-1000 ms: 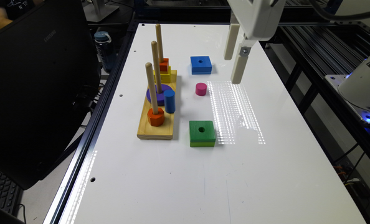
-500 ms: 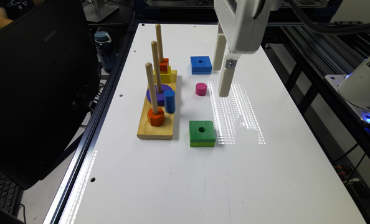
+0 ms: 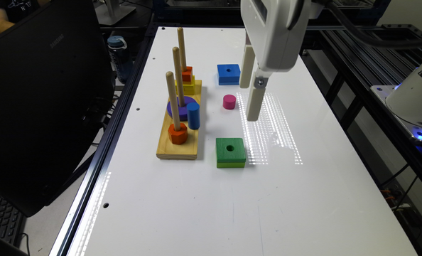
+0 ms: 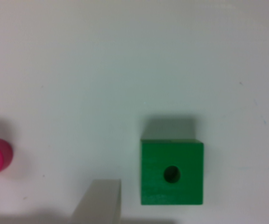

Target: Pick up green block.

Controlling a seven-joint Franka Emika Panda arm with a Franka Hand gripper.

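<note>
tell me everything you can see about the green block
The green block is a flat square piece that looks like painted wood, with a dark green top and a round hole through its centre. It lies flat on a lime-green block on the white table, apart from the other pieces, with nothing touching it but that block. In the wrist view it sits between the open gripper's fingertips, which are not touching it.
</note>
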